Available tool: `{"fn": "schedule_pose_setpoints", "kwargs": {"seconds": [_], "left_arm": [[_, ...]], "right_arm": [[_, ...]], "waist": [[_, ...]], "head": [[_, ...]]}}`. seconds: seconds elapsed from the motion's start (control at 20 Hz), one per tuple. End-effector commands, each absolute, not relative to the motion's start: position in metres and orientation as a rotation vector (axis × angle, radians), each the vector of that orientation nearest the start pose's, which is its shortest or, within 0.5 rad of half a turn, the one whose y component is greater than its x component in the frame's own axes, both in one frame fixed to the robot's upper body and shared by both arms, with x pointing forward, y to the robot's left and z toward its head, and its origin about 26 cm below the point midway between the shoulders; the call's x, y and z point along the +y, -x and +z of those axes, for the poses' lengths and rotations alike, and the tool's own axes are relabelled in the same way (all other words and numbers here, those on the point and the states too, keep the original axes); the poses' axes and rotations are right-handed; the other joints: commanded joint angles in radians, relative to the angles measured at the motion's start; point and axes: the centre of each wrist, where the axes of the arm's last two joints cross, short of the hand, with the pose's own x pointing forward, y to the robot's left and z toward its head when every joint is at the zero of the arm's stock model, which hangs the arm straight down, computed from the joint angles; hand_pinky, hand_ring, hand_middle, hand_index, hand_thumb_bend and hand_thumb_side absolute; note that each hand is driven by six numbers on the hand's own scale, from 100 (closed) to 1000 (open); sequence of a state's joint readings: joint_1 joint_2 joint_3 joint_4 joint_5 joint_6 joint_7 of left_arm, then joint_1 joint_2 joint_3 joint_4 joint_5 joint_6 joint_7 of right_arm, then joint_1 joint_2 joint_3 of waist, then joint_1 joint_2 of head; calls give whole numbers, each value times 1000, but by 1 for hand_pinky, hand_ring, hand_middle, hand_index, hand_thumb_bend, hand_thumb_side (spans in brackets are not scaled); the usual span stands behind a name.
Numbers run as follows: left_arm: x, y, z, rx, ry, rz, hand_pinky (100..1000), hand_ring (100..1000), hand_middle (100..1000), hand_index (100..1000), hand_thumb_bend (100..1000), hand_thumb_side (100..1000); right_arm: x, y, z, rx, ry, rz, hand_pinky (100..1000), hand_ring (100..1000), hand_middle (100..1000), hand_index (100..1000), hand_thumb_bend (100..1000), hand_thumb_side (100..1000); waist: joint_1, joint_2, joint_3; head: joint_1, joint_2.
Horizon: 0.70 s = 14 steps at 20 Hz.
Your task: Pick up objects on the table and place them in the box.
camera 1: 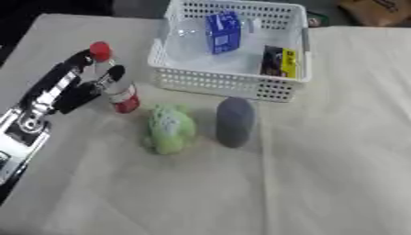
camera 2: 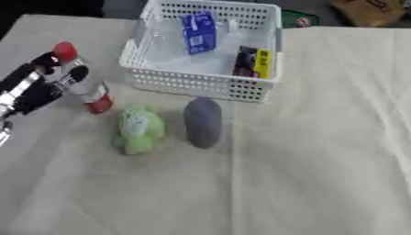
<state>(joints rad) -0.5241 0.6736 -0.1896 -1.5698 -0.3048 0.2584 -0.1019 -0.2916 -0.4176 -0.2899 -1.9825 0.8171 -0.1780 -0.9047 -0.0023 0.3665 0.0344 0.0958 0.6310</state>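
Over on the left of the counter (camera 1: 337, 137), left hand (camera 1: 84, 85) has its fingers open around the clear red-capped plastic bottle (camera 1: 115, 85). Best to close them on it, lift straight up, clear the white mesh box's (camera 1: 229, 85) rim, then release.

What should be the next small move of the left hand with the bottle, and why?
Probably close the fingers on the bottle. The left hand has its fingers still open round it, and its base seems to rest on the table. The white basket stands just to its right with a raised wall, and the green toy lies close by, so height should come next.
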Motion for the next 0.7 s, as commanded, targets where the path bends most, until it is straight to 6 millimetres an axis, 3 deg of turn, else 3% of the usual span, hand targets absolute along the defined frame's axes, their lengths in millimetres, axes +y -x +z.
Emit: {"fn": "schedule_pose_setpoints", "kwargs": {"seconds": [0.05,0.45,0.7], "left_arm": [[308,-376,206,-1645,-737,-888,1000,1000,1000,1000,538,991],[306,-383,204,-1636,-731,-901,1000,1000,1000,997,502,979],[307,-384,203,-1639,-791,-842,1000,1000,868,896,405,932]], "right_arm": [[-346,-285,240,2529,-1775,283,900,854,765,854,100,1000],[-346,-285,240,2531,-1772,288,900,854,764,853,100,1000],[-347,-285,240,2529,-1773,292,900,853,763,852,100,1000]], "waist": [[0,-18,-2],[0,-17,-6],[2,-17,-7]], "head": [[4,-12],[7,-14],[7,-14]]}}
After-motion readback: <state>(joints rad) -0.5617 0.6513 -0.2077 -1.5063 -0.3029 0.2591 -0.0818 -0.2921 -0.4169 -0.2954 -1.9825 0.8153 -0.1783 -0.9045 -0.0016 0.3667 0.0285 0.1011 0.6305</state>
